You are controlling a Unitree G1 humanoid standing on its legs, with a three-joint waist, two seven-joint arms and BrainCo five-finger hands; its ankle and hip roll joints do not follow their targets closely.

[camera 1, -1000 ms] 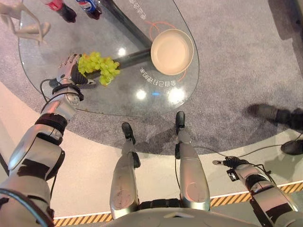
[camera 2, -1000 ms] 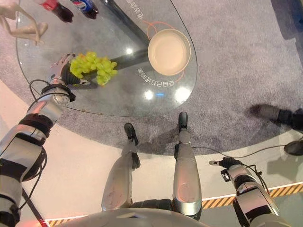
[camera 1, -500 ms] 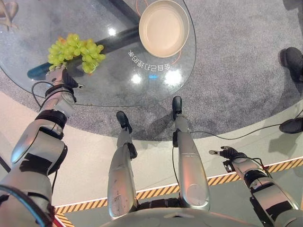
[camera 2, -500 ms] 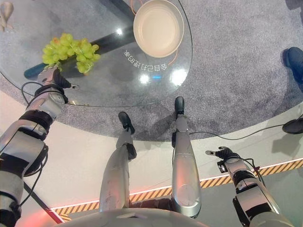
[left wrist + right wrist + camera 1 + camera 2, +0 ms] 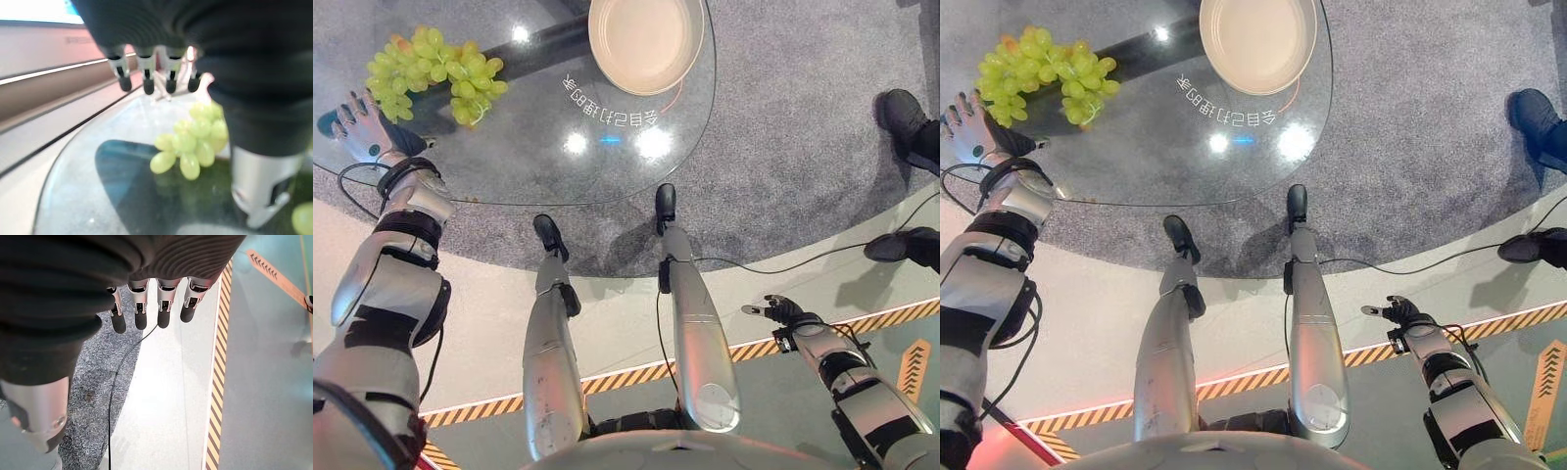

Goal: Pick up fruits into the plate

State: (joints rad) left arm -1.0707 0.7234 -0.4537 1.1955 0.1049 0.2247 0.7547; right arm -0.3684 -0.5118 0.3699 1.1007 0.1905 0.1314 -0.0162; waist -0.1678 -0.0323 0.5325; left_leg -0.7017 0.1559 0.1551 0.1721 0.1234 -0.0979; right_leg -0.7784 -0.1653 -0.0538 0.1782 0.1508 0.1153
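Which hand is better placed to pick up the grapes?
Left. The left hand is open at the table edge beside the grapes; the right hand hangs low over the floor.

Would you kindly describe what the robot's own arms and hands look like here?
Both arms are silver-grey shells with black bands at the joints. The left hand and the right hand have silver fingers with dark tips, and a dark ribbed cover over the palm and the base of the thumb.
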